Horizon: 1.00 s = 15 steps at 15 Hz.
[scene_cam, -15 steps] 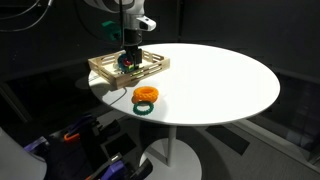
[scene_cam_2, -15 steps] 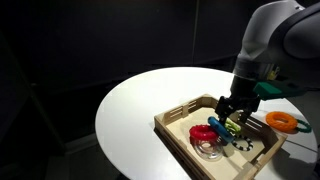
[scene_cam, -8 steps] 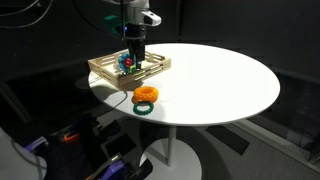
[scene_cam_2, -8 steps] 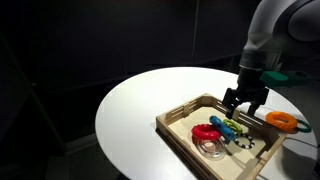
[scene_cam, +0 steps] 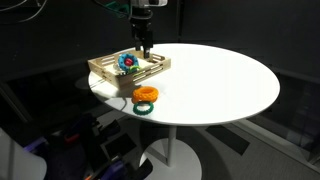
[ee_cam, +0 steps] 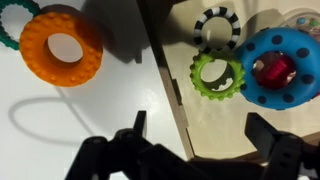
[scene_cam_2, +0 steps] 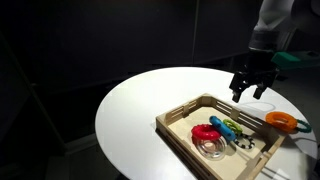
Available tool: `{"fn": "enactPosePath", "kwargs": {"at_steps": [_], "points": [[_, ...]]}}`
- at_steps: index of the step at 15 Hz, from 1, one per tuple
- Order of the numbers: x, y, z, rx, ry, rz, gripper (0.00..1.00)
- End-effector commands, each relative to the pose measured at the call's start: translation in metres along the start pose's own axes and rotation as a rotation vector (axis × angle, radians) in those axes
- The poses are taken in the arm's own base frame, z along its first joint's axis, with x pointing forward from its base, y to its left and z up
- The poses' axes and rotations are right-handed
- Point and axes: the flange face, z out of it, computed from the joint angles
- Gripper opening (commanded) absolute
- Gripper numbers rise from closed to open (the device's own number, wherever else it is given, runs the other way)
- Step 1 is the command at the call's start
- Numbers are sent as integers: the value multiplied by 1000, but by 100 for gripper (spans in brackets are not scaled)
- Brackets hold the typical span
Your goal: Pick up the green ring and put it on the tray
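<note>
Green ring (ee_cam: 217,75) lay flat inside the tray (ee_cam: 160,50); the gripper (ee_cam: 200,150) hung spread wide and empty.
Nearest the wrist camera, the two dark fingers (ee_cam: 139,128) stood far apart, pinching nothing and touching nothing. Just beyond them the ring, thin, yellow-green and toothed like a cog, rested on the pale wooden floor near the slatted wall. A larger blue ring (ee_cam: 280,68) with a separate red ring showing through its hole sat just beside it, as did a black-and-white striped ring (ee_cam: 216,27). Past the wall, on the smooth white round table (ee_cam: 90,110), sat a thick, pitted orange ring (ee_cam: 62,47), a dark green ring (ee_cam: 8,25) just beside it. In both exterior views the gripper (scene_cam: 144,47) (scene_cam_2: 250,93) hung clear above the tray.
</note>
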Motion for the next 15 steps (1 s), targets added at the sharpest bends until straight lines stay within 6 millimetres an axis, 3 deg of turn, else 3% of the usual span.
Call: {"fn": "enactPosePath", "kwargs": {"at_steps": [1, 15], "points": [[-6, 15, -30, -48, 38, 13, 100], [-47, 61, -130, -148, -80, -49, 100]]}}
